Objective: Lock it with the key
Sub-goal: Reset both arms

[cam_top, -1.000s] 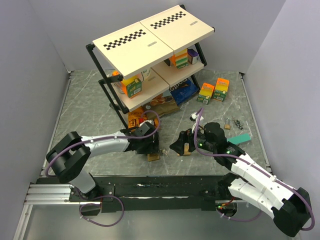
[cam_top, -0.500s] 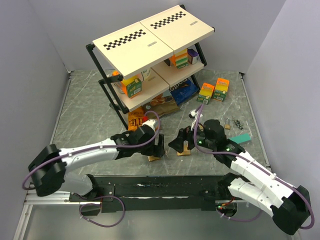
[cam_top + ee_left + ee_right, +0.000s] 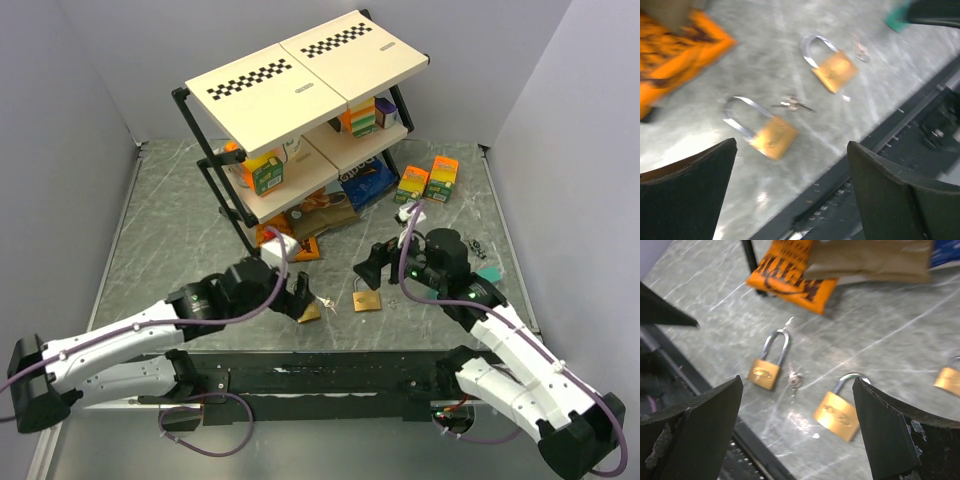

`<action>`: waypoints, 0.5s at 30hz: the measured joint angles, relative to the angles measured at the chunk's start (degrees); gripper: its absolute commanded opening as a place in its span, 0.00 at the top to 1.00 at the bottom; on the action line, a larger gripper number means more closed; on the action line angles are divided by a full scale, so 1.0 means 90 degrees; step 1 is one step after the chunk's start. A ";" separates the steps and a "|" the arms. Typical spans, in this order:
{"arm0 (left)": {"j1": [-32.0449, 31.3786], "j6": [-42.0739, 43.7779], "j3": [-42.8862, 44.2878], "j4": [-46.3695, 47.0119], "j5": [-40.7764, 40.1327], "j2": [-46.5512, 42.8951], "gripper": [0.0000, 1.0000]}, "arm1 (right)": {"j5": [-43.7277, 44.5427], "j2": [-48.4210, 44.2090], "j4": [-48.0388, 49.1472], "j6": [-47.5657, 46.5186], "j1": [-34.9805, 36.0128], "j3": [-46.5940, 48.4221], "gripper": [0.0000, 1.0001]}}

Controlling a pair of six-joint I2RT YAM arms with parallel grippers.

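Key loose on surface; both end effectors empty.
The key (image 3: 325,300) lies flat on the grey surface (image 3: 170,230). One padlock (image 3: 309,312) lies just left of the key, nearly touching it, and a second padlock (image 3: 366,298) lies right of the key, a little apart. The left end effector (image 3: 791,150) hangs near the key, fingers spread wide. The right end effector (image 3: 797,382) is likewise spread. An orange packet (image 3: 790,275) lies beyond the key.

Left wrist view motion-smeared: key (image 3: 792,104) teeth unreadable. At 10 o'clock, orange packet (image 3: 675,55) cut off by frame edge. Right wrist view: third padlock (image 3: 949,380) cropped at 3 o'clock, only part showing. Top view: key a speck, form indeterminate.
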 measured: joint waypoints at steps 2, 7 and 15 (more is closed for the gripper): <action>0.0352 0.0121 0.0066 -0.0206 0.0005 -0.0194 0.04 | 0.0104 -0.0138 -0.0129 -0.0165 -0.0109 0.0083 0.01; 0.1622 0.0435 0.0199 -0.0748 0.0255 -0.1035 0.04 | 0.0379 -0.0471 -0.0328 -0.0551 -0.0396 0.0233 0.01; 0.4532 0.0712 0.0867 -0.1277 0.0619 -0.1775 0.04 | 0.0498 -0.0646 -0.0510 -0.0741 -0.1212 0.0233 0.01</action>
